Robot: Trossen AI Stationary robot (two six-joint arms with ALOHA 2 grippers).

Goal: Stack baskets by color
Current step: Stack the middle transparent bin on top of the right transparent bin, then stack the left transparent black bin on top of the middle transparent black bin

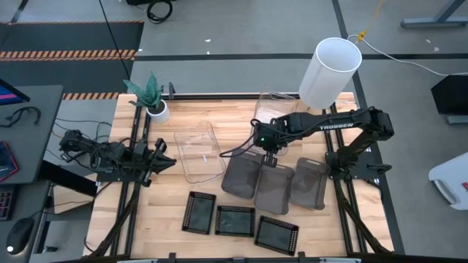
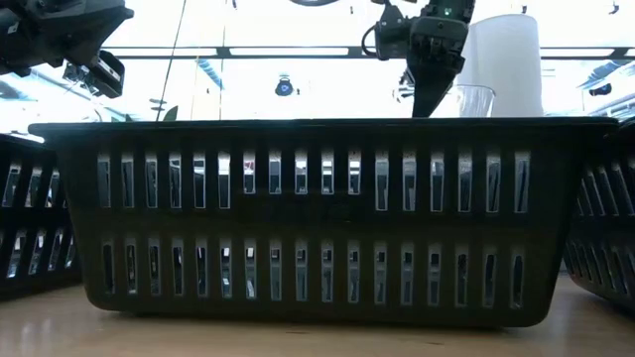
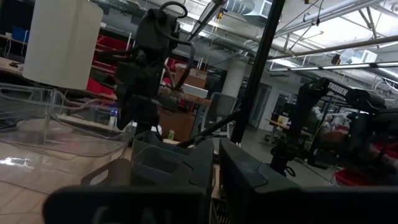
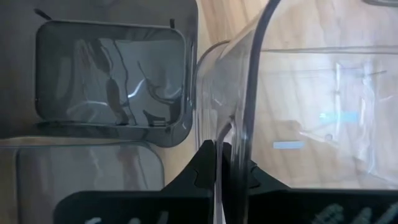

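My right gripper (image 1: 267, 145) reaches over the table's middle, pointing steeply down, and is shut on a clear basket (image 1: 276, 106) beside the white lampshade (image 1: 330, 71). A second clear basket (image 1: 199, 152) rests on its bottom to the left. Three smoky grey baskets (image 1: 274, 186) stand side by side just nearer than the gripper. Three black mesh trays (image 1: 235, 219) lie in a row along the near edge. My left gripper (image 1: 162, 156) waits at the table's left side, above the wood, and touches nothing. My right gripper pinches the clear basket's wall at its rim (image 4: 239, 127), one finger (image 4: 202, 171) on either side of the wall. The fingers come from above, slanting down. The basket stands beside a grey basket (image 4: 112, 68); I cannot tell whether its bottom rests on the table.
A small plant in a white pot (image 1: 156, 108) stands at the far left corner. In the low view one black mesh tray (image 2: 317, 218) fills the foreground and hides most of the table. Bare wood lies between the left clear basket and the trays.
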